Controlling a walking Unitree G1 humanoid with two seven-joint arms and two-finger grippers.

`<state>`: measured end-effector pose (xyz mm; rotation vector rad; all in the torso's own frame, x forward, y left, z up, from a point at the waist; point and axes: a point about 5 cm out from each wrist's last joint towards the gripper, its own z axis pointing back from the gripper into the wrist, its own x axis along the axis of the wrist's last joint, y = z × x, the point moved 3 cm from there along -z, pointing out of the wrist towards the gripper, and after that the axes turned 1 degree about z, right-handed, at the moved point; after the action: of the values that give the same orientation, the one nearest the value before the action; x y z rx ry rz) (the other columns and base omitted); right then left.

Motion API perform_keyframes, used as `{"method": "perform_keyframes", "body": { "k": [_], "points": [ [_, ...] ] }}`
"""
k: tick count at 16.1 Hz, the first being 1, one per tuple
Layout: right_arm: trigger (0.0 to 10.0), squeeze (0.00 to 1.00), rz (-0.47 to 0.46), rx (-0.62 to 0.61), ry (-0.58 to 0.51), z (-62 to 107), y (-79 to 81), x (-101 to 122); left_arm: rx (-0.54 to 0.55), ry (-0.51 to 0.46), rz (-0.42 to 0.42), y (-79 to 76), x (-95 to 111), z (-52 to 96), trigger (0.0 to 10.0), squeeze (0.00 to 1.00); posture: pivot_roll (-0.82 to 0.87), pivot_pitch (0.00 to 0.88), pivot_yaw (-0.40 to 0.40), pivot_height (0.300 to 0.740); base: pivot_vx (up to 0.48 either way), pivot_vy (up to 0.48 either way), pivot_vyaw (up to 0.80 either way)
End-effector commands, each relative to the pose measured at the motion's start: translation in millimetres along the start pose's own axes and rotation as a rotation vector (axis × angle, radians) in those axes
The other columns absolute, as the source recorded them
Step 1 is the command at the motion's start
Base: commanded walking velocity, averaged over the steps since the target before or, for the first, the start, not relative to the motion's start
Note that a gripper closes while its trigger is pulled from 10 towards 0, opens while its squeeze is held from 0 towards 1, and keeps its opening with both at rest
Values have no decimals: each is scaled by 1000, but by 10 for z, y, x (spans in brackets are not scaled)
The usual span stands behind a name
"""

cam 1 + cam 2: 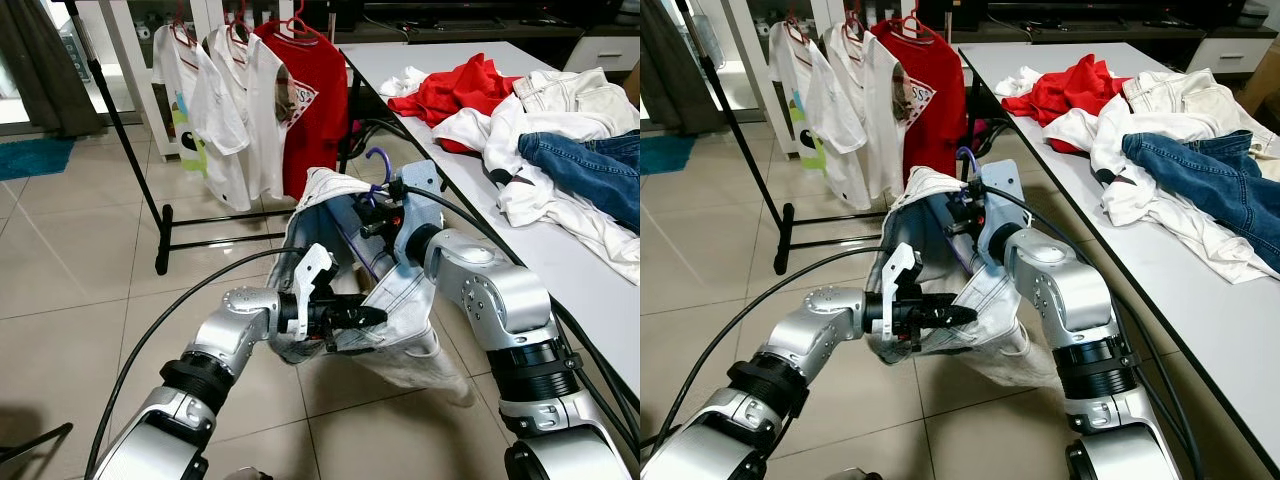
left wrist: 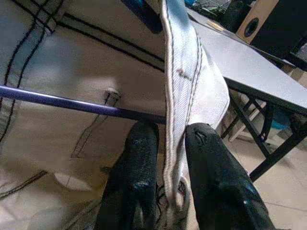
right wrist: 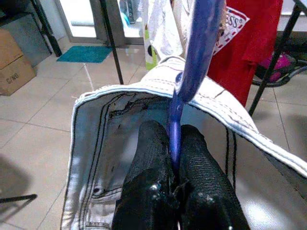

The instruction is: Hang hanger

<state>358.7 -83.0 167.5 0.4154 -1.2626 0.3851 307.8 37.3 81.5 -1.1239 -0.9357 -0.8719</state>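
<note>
A pair of light washed-denim shorts [image 1: 330, 220] hangs on a purple hanger [image 1: 378, 158] in front of me, above the tiled floor. My right gripper [image 3: 171, 143] is shut on the hanger's neck [image 3: 175, 125], just under its hook [image 3: 197, 45], inside the waistband. My left gripper [image 2: 169, 139] is partly open around a seamed edge of the shorts [image 2: 178, 96], right by the hanger's purple bar [image 2: 72, 103]; in the head view it sits low on the garment [image 1: 365, 318]. A black clothes rack [image 1: 120, 120] stands behind, at the left.
Two white shirts [image 1: 235, 100] and a red shirt [image 1: 310, 90] hang on red hangers on the rack. A white table [image 1: 560, 250] along my right carries a red garment [image 1: 455, 90], white clothes and blue jeans [image 1: 590, 160]. Black cables trail across the floor.
</note>
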Motion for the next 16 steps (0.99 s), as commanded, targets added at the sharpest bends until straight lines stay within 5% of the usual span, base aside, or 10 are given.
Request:
{"method": "perform_keyframes", "body": {
  "k": [1,6,10,16],
  "points": [
    [10000,0,16,22,-104,50,38,312,-5,0,-19,8,37,-15,0,0,-197,0,12,740,0,0,0],
    [10000,0,17,26,-105,66,42,327,-6,40,-45,16,-33,-35,0,0,-206,0,11,740,0,0,0],
    [10000,0,49,8,-79,62,20,280,0,-18,-75,14,53,-50,0,0,-210,0,8,740,0,0,0],
    [10000,0,102,-40,-29,49,-46,143,5,-108,-176,-156,200,129,0,0,-207,0,9,740,0,0,0]
  ]
}}
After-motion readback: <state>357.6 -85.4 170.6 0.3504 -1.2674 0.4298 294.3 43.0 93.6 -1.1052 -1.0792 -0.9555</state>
